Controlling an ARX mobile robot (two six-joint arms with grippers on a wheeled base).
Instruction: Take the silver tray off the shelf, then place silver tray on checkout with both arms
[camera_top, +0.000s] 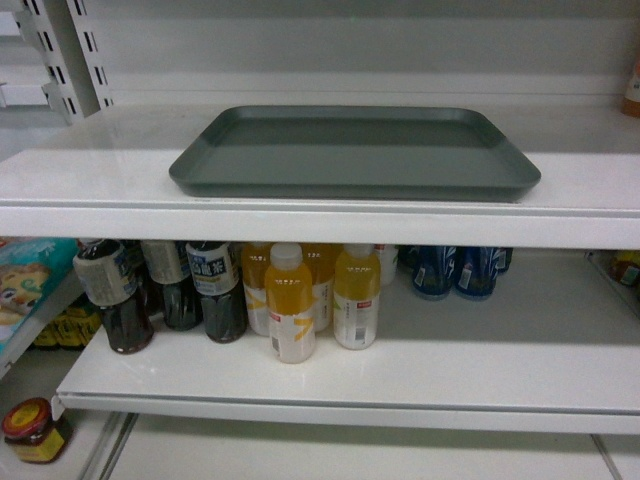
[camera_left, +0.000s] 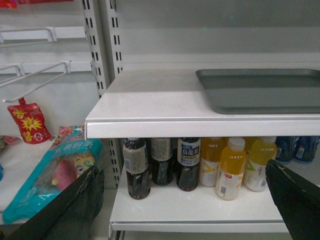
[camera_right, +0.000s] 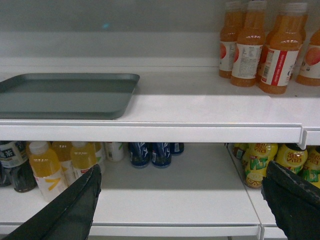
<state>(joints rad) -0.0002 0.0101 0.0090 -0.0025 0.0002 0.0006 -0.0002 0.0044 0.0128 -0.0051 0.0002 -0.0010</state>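
Note:
The silver tray (camera_top: 355, 152) lies flat on the white shelf (camera_top: 90, 190), its near rim close to the shelf's front lip. It also shows at the right in the left wrist view as the silver tray (camera_left: 262, 91) and at the left in the right wrist view as the silver tray (camera_right: 65, 95). My left gripper (camera_left: 182, 192) is open, held below and in front of the shelf (camera_left: 150, 107). My right gripper (camera_right: 182, 192) is open too, well short of the shelf (camera_right: 210, 107). Neither gripper shows in the head view. The checkout is out of view.
Below the tray stand dark tea bottles (camera_top: 165, 295), yellow drink bottles (camera_top: 320, 300) and blue cans (camera_top: 455, 270). Orange juice bottles (camera_right: 265, 45) stand on the tray's shelf to the right. Snack bags (camera_left: 55, 165) and hooks (camera_left: 35, 77) are left of the upright (camera_left: 102, 45).

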